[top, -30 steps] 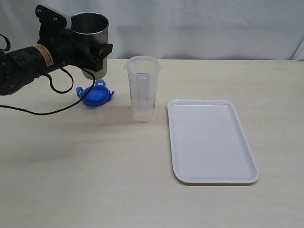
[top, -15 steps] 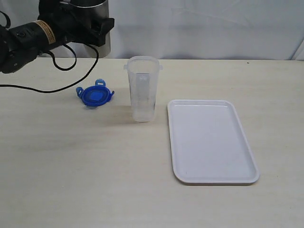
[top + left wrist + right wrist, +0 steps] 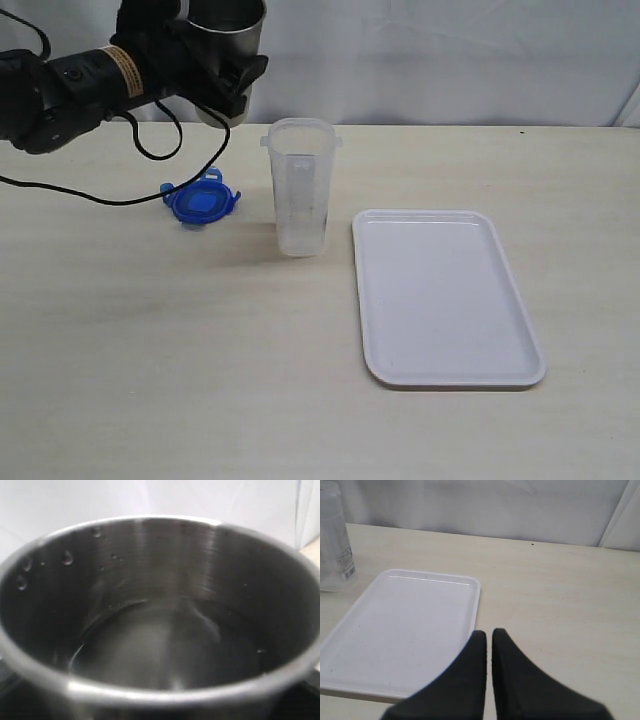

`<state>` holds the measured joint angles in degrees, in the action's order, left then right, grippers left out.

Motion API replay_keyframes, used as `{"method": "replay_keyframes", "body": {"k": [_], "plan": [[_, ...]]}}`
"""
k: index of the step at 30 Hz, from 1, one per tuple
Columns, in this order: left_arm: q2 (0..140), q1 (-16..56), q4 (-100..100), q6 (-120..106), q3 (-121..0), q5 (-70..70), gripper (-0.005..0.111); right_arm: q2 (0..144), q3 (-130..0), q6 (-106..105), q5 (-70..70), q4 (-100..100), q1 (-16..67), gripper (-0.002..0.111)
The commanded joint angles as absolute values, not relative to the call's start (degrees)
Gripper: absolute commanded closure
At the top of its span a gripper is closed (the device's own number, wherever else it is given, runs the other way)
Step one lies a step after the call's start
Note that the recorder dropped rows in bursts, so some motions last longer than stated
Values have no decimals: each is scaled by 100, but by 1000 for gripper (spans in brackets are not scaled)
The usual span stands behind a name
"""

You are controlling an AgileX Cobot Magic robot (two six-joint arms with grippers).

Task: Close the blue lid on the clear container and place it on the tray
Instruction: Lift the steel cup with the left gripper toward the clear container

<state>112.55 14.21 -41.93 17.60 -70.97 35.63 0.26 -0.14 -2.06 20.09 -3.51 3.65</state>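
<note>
The blue lid (image 3: 202, 201) lies flat on the table, left of the clear container (image 3: 300, 190), which stands upright and uncovered. The white tray (image 3: 445, 295) lies to the container's right with nothing on it. My left gripper (image 3: 222, 78) is shut on a grey steel cup (image 3: 228, 30), held in the air behind the lid and up-left of the container's rim. The cup (image 3: 160, 615) fills the left wrist view, with droplets on its inner wall. My right gripper (image 3: 489, 632) is shut on nothing, above the table beside the tray (image 3: 405, 625); the container (image 3: 332, 535) shows at that view's edge.
A black cable (image 3: 120, 195) from the left arm trails over the table near the lid. A white curtain (image 3: 450, 60) backs the table.
My left arm has lifted the steel cup higher and carried it to the right, closer to the container. Lid, container and tray have not moved.
</note>
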Motion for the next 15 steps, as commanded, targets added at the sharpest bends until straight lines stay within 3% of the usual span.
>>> {"method": "replay_keyframes", "body": {"k": [1,15], "plan": [[11157,1468,-4131,1394,-7215,3827,107,0,0,-214,1950,-340,344,104],[11493,1468,-4131,1384,-7215,3849,107,0,0,-214,1950,-340,344,104]]}}
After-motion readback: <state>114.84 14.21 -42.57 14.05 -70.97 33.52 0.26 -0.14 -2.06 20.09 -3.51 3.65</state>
